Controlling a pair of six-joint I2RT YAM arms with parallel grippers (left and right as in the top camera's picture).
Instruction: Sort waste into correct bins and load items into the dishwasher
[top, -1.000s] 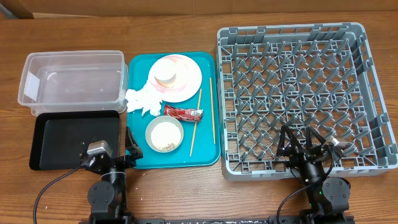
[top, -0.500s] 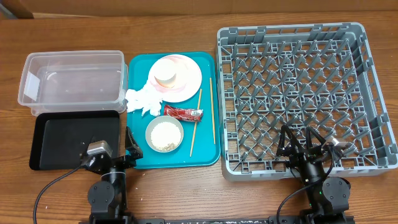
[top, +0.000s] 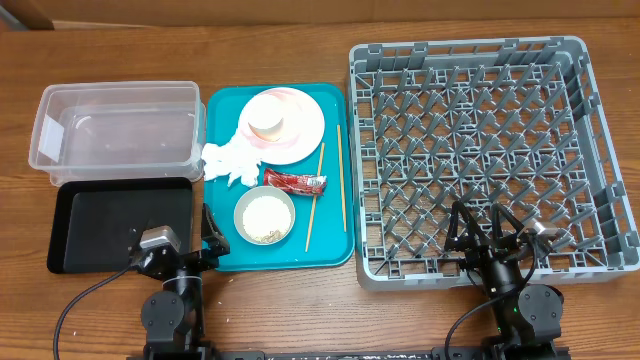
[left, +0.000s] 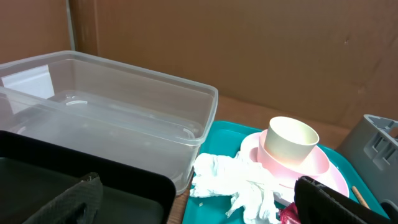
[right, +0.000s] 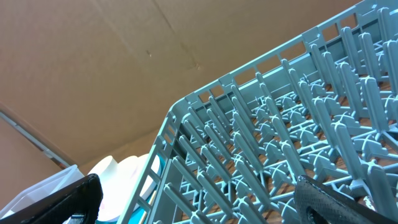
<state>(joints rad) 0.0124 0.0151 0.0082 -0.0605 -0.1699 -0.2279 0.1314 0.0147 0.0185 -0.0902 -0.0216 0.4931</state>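
On the teal tray (top: 224, 105) lie a crumpled white napkin (top: 228, 163), a red wrapper (top: 296, 182), a pink plate (top: 297, 130) with a cream cup (top: 268, 121) on it, a grey-green bowl (top: 265, 216) holding white rice scraps, and two wooden chopsticks (top: 315, 195). The clear tub (top: 115, 135) and black tray (top: 110, 225) sit at the left, the grey dish rack (top: 485, 150) at the right. My left gripper (top: 208, 240) is open and empty at the front, near the teal tray's corner. My right gripper (top: 482, 228) is open and empty over the rack's front edge.
The left wrist view shows the tub (left: 106, 124), napkin (left: 239, 186), cup (left: 289, 140) and black tray (left: 93, 199). The right wrist view shows rack pegs (right: 280, 130). Brown cardboard stands behind the wooden table (top: 300, 40).
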